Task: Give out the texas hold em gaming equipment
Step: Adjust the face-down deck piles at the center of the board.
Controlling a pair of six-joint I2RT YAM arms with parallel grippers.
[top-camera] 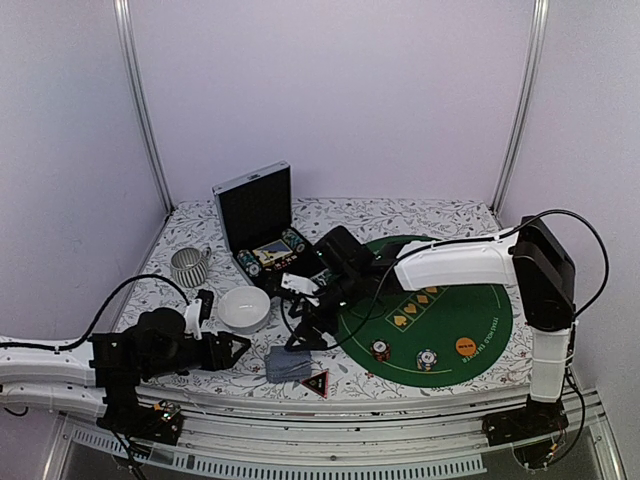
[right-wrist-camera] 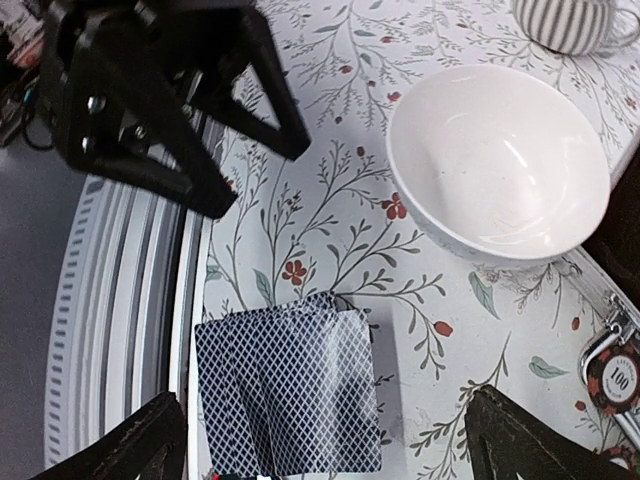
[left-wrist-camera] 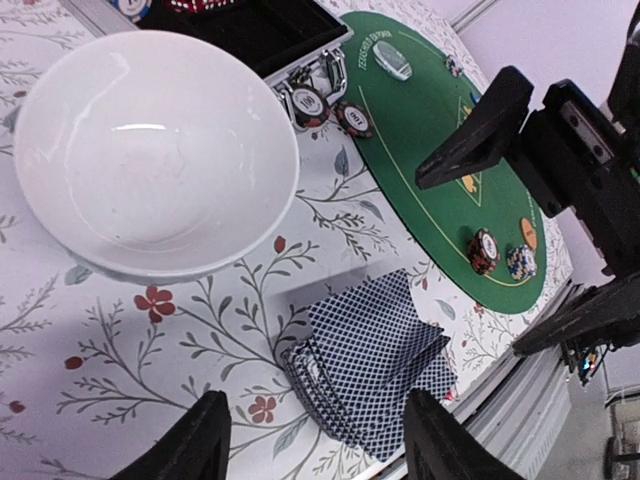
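- We see the left arm lying low along the table's near-left edge, the left gripper [top-camera: 243, 350] pointing right toward the playing cards [top-camera: 288, 366]
- Its black, wedge-shaped fingers [left-wrist-camera: 205, 440] are parted and hold nothing; the deck lies on the cloth just ahead of them
- The right arm stretches from its base at the far right across the green mat [top-camera: 480, 320], white forearm level and wrist bent down, so the right gripper [top-camera: 305, 335] hovers over the cards
- Its jaws are spread wide and empty, with the deck flat below
- The cards form a loosely fanned stack with dark blue diamond-lattice backs, near the front edge and apart from the white bowl [left-wrist-camera: 150, 150]
- The bowl is round, smooth and glossy; the grey mug [top-camera: 188, 266] behind it is ribbed
- A small black red-edged triangle [top-camera: 317, 384] sits just right of the deck
- On the matte mat rest two small stacks of stripe-edged poker chips [top-camera: 380, 350] and a flat orange disc [top-camera: 465, 346]
- The tablecloth [left-wrist-camera: 120, 340] is white with printed sprigs and red flowers
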